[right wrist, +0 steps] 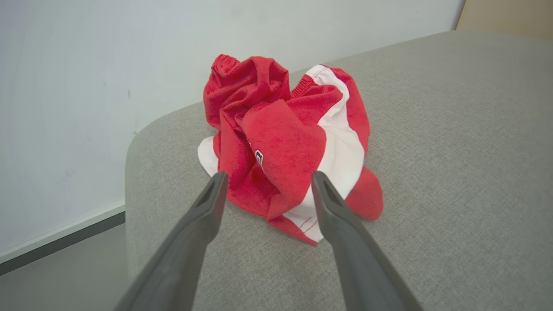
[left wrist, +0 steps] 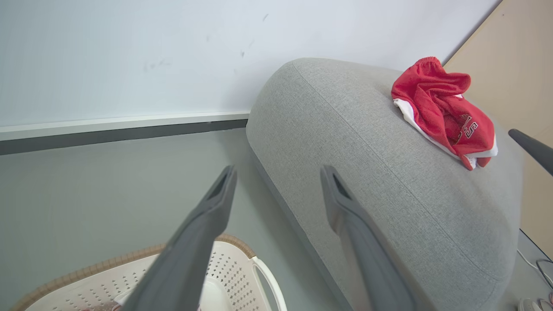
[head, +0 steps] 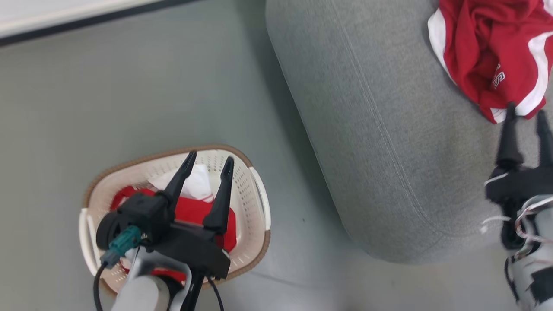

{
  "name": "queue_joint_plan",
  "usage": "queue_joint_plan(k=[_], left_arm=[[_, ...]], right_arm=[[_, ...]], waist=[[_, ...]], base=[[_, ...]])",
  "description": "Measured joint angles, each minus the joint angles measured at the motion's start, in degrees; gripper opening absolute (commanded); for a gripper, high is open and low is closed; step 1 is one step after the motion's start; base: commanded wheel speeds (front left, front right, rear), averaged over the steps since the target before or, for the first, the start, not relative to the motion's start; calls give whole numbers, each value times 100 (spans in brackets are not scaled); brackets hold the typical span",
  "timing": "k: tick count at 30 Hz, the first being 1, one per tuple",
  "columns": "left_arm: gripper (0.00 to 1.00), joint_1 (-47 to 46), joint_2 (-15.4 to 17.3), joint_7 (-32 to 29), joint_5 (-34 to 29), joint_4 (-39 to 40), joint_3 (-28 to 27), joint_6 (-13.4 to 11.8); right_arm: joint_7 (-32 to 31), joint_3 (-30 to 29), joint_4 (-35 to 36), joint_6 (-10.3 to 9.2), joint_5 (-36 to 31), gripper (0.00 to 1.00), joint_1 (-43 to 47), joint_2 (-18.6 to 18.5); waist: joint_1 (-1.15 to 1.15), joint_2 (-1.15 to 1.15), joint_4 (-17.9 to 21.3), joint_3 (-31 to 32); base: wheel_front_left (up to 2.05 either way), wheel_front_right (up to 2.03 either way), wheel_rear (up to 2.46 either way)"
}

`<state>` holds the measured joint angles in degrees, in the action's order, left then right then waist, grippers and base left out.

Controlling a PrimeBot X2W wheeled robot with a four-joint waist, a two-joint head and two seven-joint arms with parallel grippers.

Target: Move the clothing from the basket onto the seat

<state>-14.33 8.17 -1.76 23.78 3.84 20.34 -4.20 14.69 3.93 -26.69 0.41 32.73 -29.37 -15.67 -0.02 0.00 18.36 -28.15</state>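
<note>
Clothing (head: 488, 52) in two lots: one red-and-white bundle heaped toward the far right corner of the seat (head: 380, 151), more red bunched inside the basket (head: 255, 242) on the floor (head: 129, 108). Wide and empty, right gripper (head: 526, 110) at the bundle's near hem, no hold needed on a resting heap. Equally wide, left gripper (head: 211, 156) over the basket, seemingly ready for the next garment.

Here's the clothing (right wrist: 285, 147): soft, matt knit cloth. The seat (head: 367, 129) is coarse grey woven fabric. The basket (head: 244, 190) is smooth perforated plastic with a woven-look rim. The floor (head: 129, 86) is smooth and matt.
</note>
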Motion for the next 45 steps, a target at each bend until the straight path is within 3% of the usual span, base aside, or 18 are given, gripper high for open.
queue_joint_plan(k=[10, 18, 28, 38, 45], left_arm=[[100, 695, -25, 637, 46, -500, -487, -144], [100, 1141, -13, 1054, 165, -915, -759, -182], [100, 1818, 79, 1296, 294, -1252, -880, -178], [100, 2573, 179, 1354, 390, -927, -938, -134], [100, 2623, 180, 1355, 388, -502, -880, -134]], right_arm=[[0, 653, 981, 65, -821, 100, 888, 121], [0, 1139, 1255, 111, -1217, 100, 1734, 218], [0, 1451, 1497, -93, -1502, 100, 2514, 441], [0, 1438, 1927, -297, -1560, 100, 3123, 360], [0, 1337, 2381, -364, -1575, 100, 3263, 232]], waist=[[1, 0, -484, 633], [0, -1, -1070, 1218], [0, -1, -1696, 2099], [0, -1, -1738, 2934], [1, 0, -1534, 2893]], base=[[0, 0, 0], [0, 0, 0], [0, 0, 0], [0, 0, 0], [0, 0, 0]])
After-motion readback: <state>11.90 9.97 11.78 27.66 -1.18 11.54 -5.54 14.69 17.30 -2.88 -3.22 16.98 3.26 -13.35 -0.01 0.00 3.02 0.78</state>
